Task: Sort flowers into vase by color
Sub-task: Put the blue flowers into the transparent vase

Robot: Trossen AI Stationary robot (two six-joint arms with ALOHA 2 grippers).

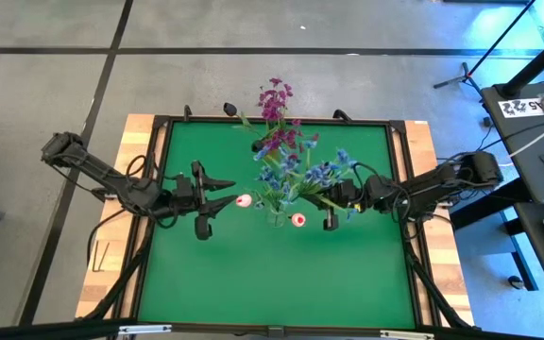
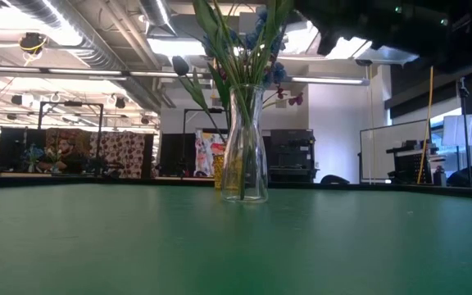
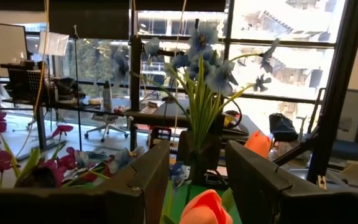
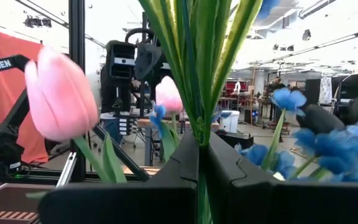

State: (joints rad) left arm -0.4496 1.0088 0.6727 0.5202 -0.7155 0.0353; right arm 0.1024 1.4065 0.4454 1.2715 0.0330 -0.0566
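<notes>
Flowers, long-stemmed and artificial, at mid-surface: blue-blossom sprays point(image 1: 302, 172) stood upright in a clear glass vase point(image 1: 277, 219). Magenta-purple sprays point(image 1: 277, 113) stood in that same vase. One pink-white tulip bloom point(image 1: 244, 200) hung out on the vase's left side, a second pink-white tulip bloom point(image 1: 298, 220) on its right side.

Deciding relation, as judged: first tulip bloom sat just beyond the tips of the left gripper point(image 1: 232, 192), in line with the open gap. Showed low and centred between those two dark fingers in the left wrist view, vase and blue sprays straight behind it. Could not tell whether either finger touched it, nor where its stem ran. Left arm plainly the nearer one to that bloom.

Left arm: stretched in from the left edge, roughly level, pointed toward the vase, jaws standing apart.

Right gripper point(image 1: 327, 200): reached in from the right edge to just beside the vase, jaws closed on a bundle of upright green stems point(image 4: 197, 74), long axis vertical through the grip. Appeared to steady that bunch above the vase's mouth. Second tulip bloom sat near it, on the vase side.
</notes>
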